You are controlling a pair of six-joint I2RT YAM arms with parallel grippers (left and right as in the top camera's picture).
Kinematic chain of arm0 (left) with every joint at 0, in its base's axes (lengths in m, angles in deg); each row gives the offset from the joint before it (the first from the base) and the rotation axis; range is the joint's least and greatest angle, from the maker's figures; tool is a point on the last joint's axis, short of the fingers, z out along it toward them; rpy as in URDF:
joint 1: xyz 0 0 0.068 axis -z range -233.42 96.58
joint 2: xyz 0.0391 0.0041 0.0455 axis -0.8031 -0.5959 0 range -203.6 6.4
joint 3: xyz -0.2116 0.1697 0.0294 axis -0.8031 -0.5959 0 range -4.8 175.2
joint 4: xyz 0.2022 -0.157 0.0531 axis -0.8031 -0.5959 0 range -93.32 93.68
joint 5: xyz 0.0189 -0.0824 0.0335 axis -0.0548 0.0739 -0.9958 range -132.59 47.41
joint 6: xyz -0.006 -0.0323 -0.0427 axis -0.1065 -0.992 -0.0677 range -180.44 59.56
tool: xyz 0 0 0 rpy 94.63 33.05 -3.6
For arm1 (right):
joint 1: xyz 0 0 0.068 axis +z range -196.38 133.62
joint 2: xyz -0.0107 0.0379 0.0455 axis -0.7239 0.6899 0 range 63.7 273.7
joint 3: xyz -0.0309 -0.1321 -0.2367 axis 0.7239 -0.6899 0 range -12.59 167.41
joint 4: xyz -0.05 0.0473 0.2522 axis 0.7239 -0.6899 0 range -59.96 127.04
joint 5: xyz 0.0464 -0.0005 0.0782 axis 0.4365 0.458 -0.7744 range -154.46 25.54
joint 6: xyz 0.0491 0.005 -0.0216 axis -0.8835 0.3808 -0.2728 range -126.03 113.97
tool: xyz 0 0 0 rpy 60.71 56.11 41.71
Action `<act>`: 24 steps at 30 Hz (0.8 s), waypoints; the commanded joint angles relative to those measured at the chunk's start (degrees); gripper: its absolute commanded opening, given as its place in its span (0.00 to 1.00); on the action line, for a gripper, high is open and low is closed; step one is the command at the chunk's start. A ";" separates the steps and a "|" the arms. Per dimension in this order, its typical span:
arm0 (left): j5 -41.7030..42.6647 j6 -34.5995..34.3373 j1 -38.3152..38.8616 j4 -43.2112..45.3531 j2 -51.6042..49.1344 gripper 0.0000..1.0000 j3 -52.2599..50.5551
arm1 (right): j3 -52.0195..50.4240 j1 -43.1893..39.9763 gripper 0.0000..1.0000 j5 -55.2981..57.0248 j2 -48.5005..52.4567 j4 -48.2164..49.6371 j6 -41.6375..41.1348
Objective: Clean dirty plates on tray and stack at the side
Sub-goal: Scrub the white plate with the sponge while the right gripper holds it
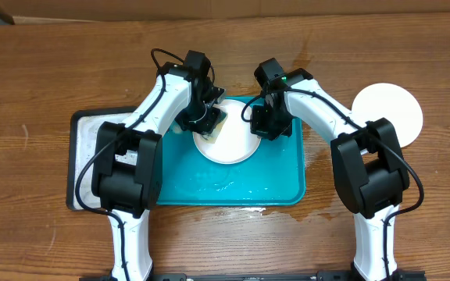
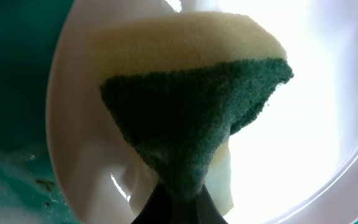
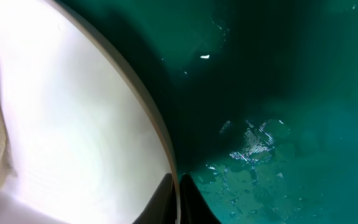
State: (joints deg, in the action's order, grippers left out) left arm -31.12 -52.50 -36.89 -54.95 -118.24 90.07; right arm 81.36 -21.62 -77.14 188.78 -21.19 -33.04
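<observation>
The sponge (image 2: pixel 191 124) is porous yellow foam under a coarse, fibrous green scouring layer. The white plate (image 2: pixel 319 130) looks smooth and glossy. The teal tray (image 3: pixel 278 93) is shiny, wet plastic. The table (image 1: pixel 53 70) is matt, grained wood.

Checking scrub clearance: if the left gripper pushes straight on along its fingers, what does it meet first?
The left gripper, shut on the yellow-and-green sponge, points into the round white plate; the sponge looks pressed on it, so the plate comes first, though depth is unclear.
</observation>
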 commanded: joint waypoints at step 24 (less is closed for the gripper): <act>-1.27 -4.28 0.76 21.42 -0.87 0.04 -5.03 | 0.17 0.09 0.04 0.44 -0.83 -0.15 -0.20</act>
State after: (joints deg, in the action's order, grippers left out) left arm -31.06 -54.16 -36.87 -35.76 -117.89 85.90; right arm 81.34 -21.62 -77.08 188.78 -21.09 -33.39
